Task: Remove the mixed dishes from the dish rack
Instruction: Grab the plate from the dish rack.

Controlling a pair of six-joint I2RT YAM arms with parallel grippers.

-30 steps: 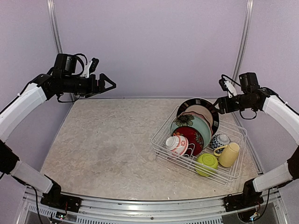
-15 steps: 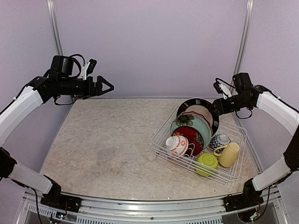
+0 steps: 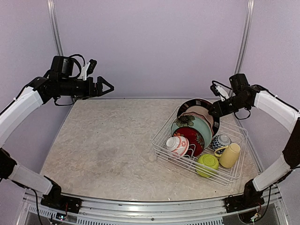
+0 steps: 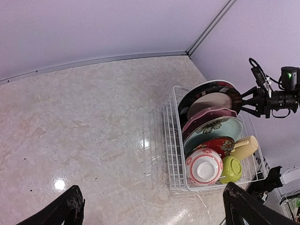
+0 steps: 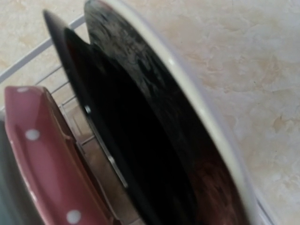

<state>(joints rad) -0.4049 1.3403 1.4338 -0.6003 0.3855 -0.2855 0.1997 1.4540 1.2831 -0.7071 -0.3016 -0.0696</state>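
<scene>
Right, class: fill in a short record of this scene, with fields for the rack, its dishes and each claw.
Rack: white wire, on the table's right side
Plates: four on edge, black-rimmed plate rearmost
Bowls: red-white bowl, blue-white bowl, green bowl
Mug: yellow, beside the green bowl
Left claw: open, empty, above the table's left
Right claw: open at the black-rimmed plate's rim

Both arms look like the same build from here. Left arm (image 3: 21, 105) and right arm (image 3: 277, 107) have white shells on the long links, with black joints and wrists. Left gripper (image 3: 109, 86) is black with an open triangular frame on the fingers (image 4: 70, 207). I see a white clip-on part (image 3: 86, 69) at the left wrist, black cable loops (image 3: 78, 58) and black bases (image 3: 59, 202).
</scene>
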